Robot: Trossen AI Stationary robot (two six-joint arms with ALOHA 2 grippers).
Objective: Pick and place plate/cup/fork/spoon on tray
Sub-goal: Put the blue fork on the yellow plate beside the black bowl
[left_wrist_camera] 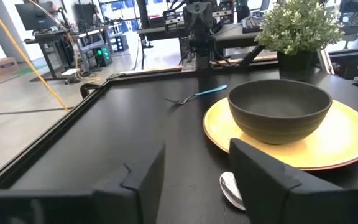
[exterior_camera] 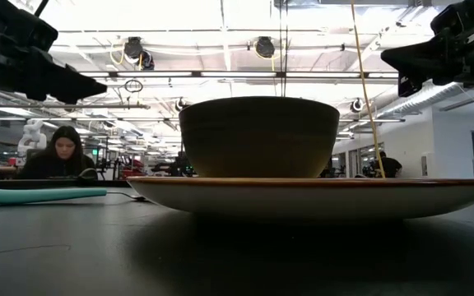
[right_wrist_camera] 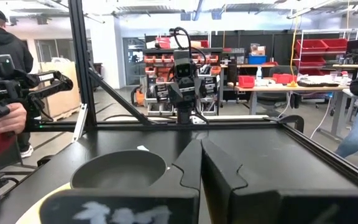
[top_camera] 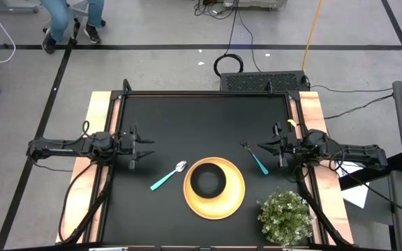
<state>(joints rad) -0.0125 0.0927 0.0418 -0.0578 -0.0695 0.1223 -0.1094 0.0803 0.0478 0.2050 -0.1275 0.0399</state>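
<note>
The yellow plate [top_camera: 236,199] lies at the table's near middle, and the dark cup [top_camera: 206,181] stands upright in it on its base. No separate tray is in view. Left of the plate the teal-handled spoon [top_camera: 167,177] lies flat, its silver head [left_wrist_camera: 230,190] toward the plate. To the plate's far right the fork [top_camera: 255,159] lies flat on the table. My left gripper [left_wrist_camera: 197,149] hovers open at the table's left side, pointing level toward the spoon and plate. At the right side my right gripper [right_wrist_camera: 201,146] hangs shut above the table, close to the fork.
A potted plant [top_camera: 285,216] stands at the near right corner, just right of the tray. A raised black frame [top_camera: 208,93] borders the table. Bare black tabletop stretches across the far half. People show in the room beyond.
</note>
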